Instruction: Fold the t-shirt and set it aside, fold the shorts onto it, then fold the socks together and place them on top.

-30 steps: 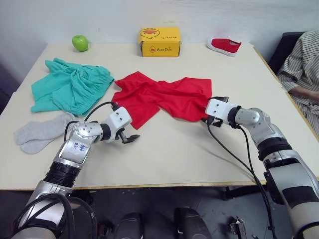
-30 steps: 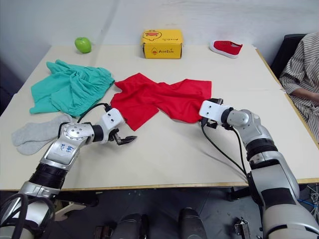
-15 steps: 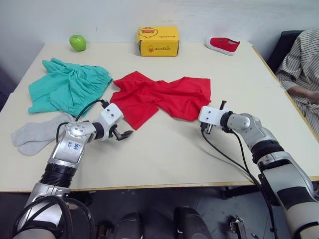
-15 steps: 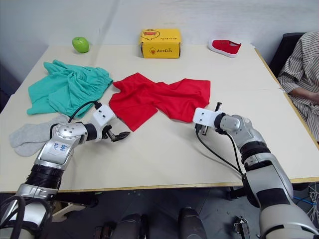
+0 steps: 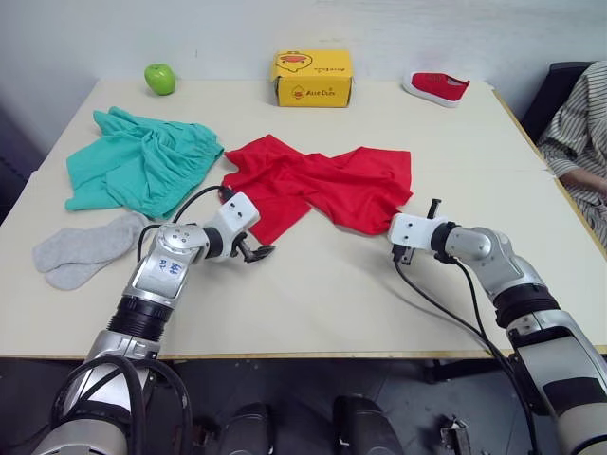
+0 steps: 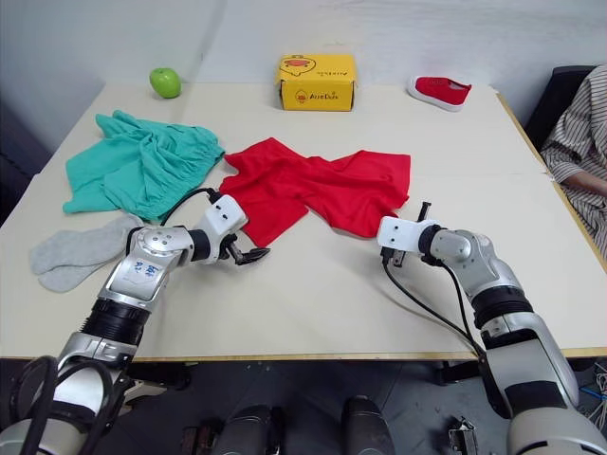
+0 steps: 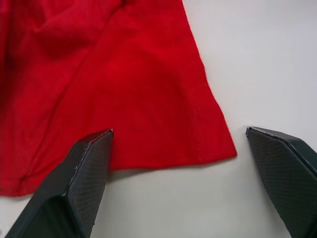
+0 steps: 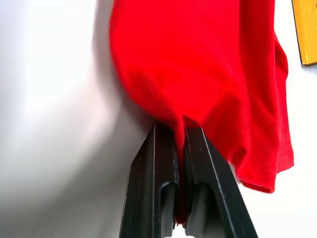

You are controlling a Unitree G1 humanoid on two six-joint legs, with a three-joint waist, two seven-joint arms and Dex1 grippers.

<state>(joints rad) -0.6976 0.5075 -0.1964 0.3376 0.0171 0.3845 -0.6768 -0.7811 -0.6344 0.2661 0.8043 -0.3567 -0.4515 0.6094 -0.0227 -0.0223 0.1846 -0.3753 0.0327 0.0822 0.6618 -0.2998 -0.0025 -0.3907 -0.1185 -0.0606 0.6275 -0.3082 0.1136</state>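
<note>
Left eye view: we take the yellow cardboard box [image 5: 313, 78] at the far edge of the pale wooden table [image 5: 313, 294] as our landmark. The crumpled bright red cotton t-shirt [image 5: 318, 185] lies directly in front of the box, toward the robot. The rumpled teal fabric shorts [image 5: 142, 161] lie to the box's left and nearer, and the pair of light grey knit socks [image 5: 81, 249] nearer again, in front of the shorts.

We judge the first step, folding the t-shirt, to be in hand and barely begun. The right gripper [image 8: 176, 163] is clenched on a fold of the shirt's near right edge. The left gripper [image 7: 178, 173] stands spread and grasps nothing, its fingers [image 7: 89, 168] straddling the shirt's near left corner.

The next move, in our judgement, calls for the left gripper to advance onto that corner and pinch it, so both arms can lift and spread the cloth flat.
</note>
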